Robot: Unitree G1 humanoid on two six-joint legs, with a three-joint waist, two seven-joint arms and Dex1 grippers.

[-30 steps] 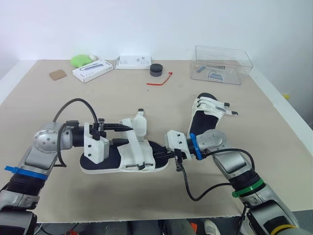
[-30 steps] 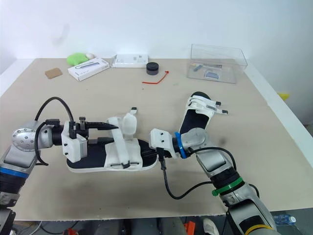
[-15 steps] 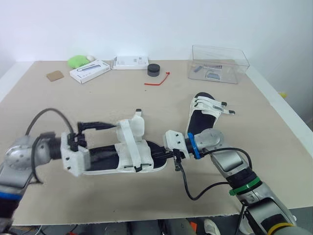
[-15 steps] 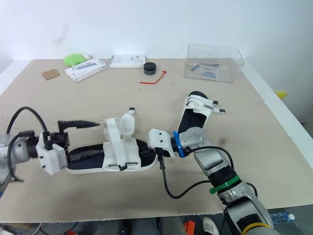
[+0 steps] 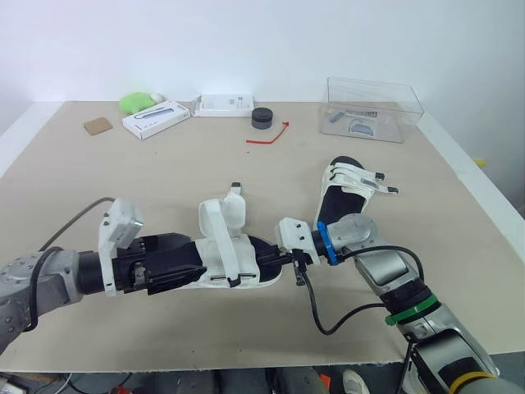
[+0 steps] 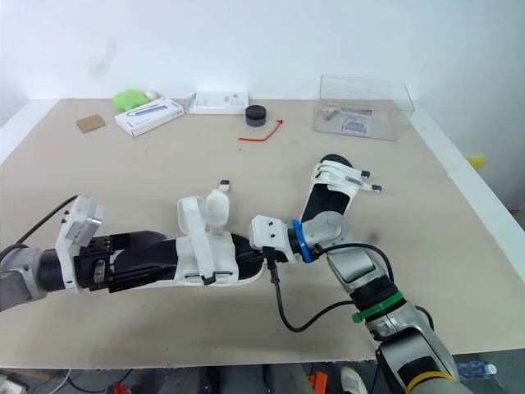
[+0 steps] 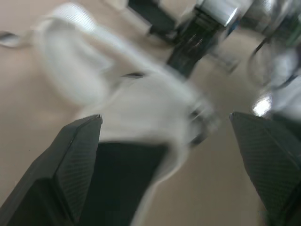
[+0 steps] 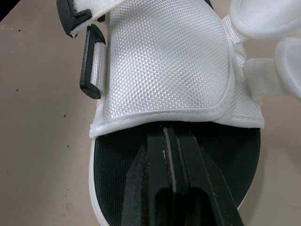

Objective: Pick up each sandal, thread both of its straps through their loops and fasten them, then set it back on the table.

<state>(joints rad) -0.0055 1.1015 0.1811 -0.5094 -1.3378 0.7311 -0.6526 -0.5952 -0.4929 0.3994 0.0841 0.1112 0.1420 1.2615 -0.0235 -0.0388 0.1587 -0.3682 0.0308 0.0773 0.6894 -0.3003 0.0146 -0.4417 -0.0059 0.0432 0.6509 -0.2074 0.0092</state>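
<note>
The sandal [image 5: 234, 261] being worked on lies on its sole near the front middle of the worktop [image 5: 164, 172], with its heel toward the robot's left and its toe toward the right. It has a black footbed, a white sole and a broad white strap over the midfoot. One white strap stands up loose at the far side, not pulled down across the foot; the other lies across it. In the right wrist view a black plastic loop [image 8: 91, 66] sits at the side edge of the broad strap.

The left jaws are spread wide over the heel half of this sandal, with one black finger [image 7: 75, 160] on each side of the footbed. The left wrist view is blurred, so I cannot tell whether the fingers touch the sole.

The right jaws are closed at the toe end, the fingers [image 8: 174, 188] pressed together with nothing between them. They lie over the black footbed, and their tip reaches the front hem of the broad strap.

The second sandal [image 5: 349, 187] lies flat just behind the right forearm, near the first but apart from it. It points away from the robot, and its white straps lie across it with their dark tips poking out to the right.

Along the far edge stand a clear plastic box [image 5: 373, 107], a small black round puck [image 5: 262, 117], a red strip [image 5: 269, 135], two white cartons [image 5: 156, 119] [image 5: 223, 104], a green lump [image 5: 135, 101] and a brown square [image 5: 97, 125], all well apart from the sandals.
</note>
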